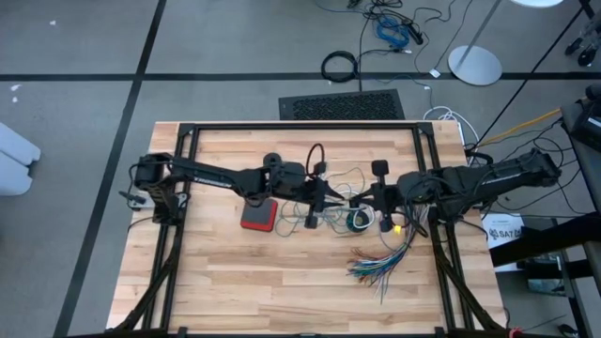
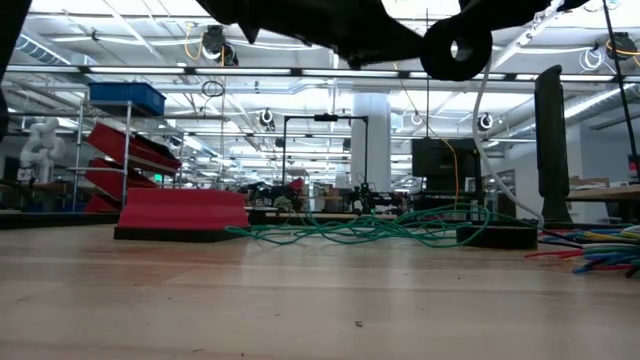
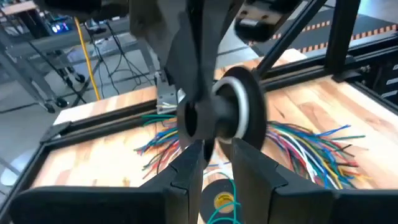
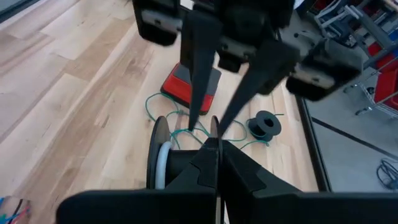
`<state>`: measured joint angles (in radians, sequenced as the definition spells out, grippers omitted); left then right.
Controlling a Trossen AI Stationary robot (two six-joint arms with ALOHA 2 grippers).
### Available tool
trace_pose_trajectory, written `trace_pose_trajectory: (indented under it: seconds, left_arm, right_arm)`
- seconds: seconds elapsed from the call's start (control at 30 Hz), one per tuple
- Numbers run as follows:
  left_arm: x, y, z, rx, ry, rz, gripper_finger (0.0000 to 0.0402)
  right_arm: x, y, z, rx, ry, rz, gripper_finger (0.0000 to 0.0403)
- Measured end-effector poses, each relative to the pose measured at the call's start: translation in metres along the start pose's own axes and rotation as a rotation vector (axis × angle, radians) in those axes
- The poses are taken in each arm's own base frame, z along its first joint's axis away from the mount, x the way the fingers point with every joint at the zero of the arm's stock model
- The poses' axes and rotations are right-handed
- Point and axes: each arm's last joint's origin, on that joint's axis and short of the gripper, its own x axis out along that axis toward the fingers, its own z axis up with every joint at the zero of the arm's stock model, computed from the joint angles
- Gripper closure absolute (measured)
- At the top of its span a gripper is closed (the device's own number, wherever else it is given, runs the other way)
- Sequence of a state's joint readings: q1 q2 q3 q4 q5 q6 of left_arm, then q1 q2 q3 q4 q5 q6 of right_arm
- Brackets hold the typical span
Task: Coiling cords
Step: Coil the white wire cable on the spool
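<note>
From above, the left tool (image 1: 351, 201) and right tool (image 1: 373, 200) meet mid-tabletop (image 1: 207, 282) over the loose teal-green cord (image 1: 329, 214), beside a red block (image 1: 258, 215). At table level the teal-green cord sprawls flat, nothing lifting it. The left wrist shows its tool partly open and empty, short of a black-and-white spool (image 3: 235, 112) (white cord wound there, I judge). The right wrist shows its tool pinched shut at the spool's rim. Best to turn slowly and keep tension even.
</note>
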<state>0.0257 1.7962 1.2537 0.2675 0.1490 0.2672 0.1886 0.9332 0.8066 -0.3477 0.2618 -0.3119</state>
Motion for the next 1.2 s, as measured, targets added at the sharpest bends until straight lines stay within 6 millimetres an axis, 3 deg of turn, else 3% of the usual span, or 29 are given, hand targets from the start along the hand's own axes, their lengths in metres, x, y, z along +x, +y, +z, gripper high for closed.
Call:
trace_pose_trajectory:
  seconds: [0.13,0.77,0.87,1.0,1.2]
  left_arm:
    - [0.0067,0.0002,-0.0070,-0.001,0.009,0.028,0.0314]
    - [0.0054,0.0028,0.0005,0.016,-0.053,0.067,0.0314]
    - [0.0053,0.0028,0.0005,0.016,-0.052,0.069,0.0330]
    - [0.0052,0.0031,0.0005,0.029,-0.050,0.077,0.0387]
    - [0.0051,0.0037,0.0006,0.043,-0.042,0.106,0.0397]
  right_arm:
    - [-0.0002,0.0000,0.0000,0.010,-0.001,0.002,0.0403]
    - [-0.0003,0.0010,-0.0032,0.033,0.032,0.010,0.0403]
    - [-0.0003,0.0008,-0.0026,0.034,0.026,0.008,0.0403]
    - [-0.0003,0.0006,-0.0022,0.036,0.022,0.005,0.0403]
    - [-0.0003,0.0001,-0.0024,0.058,0.026,-0.008,0.0403]
